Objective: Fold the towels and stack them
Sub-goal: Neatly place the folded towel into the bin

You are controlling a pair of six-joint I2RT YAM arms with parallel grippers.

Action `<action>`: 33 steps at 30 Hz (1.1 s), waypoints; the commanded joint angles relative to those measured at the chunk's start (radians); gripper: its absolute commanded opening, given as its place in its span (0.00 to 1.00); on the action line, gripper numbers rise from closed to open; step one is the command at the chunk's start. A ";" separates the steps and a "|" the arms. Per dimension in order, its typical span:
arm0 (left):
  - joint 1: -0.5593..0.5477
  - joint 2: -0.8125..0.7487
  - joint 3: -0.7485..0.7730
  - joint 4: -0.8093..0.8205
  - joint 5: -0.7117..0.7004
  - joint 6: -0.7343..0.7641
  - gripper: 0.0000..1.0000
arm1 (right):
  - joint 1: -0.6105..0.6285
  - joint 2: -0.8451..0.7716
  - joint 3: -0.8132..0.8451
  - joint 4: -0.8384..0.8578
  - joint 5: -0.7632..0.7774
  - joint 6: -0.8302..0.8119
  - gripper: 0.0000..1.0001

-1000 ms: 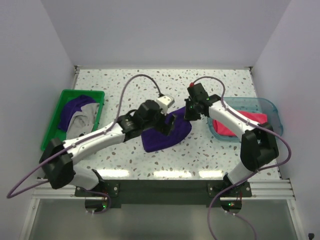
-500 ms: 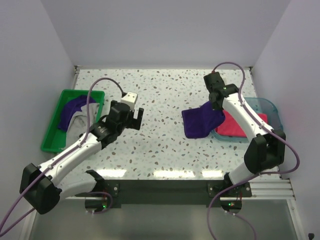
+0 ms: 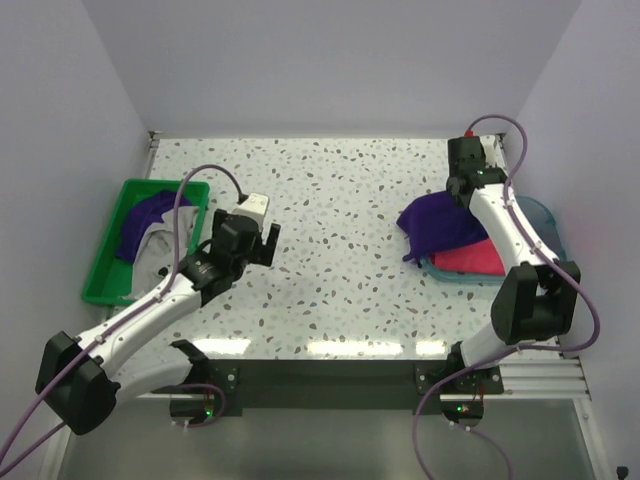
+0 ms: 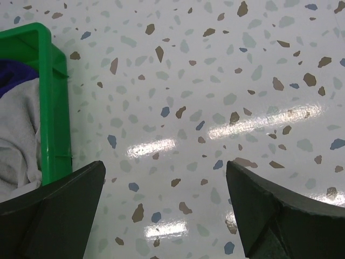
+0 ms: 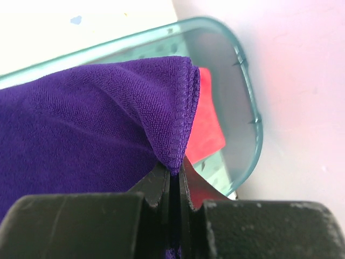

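The right claw, pinching the purple towel, has swung it to three o'clock, stacking onto the pink towel; left claw gapes empty.

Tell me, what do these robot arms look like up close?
The left arm and right arm match: slim white tubes, chunky black joints, a purple cable looping along each. The left claw and right claw are matte black, with two blunt fingers apiece.
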State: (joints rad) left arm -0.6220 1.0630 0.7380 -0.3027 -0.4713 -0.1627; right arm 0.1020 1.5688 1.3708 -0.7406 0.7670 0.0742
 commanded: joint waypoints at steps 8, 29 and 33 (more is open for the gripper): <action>-0.001 -0.041 -0.008 0.065 -0.066 0.018 1.00 | -0.073 -0.013 -0.107 0.291 0.048 -0.227 0.00; -0.001 -0.024 -0.009 0.066 -0.066 0.017 1.00 | -0.148 -0.018 -0.220 0.448 0.101 -0.313 0.00; -0.002 -0.023 -0.009 0.066 -0.067 0.019 1.00 | -0.153 0.002 -0.225 0.461 0.103 -0.330 0.00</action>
State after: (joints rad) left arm -0.6220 1.0412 0.7376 -0.2935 -0.5137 -0.1600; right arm -0.0429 1.5688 1.1515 -0.3389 0.8246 -0.2291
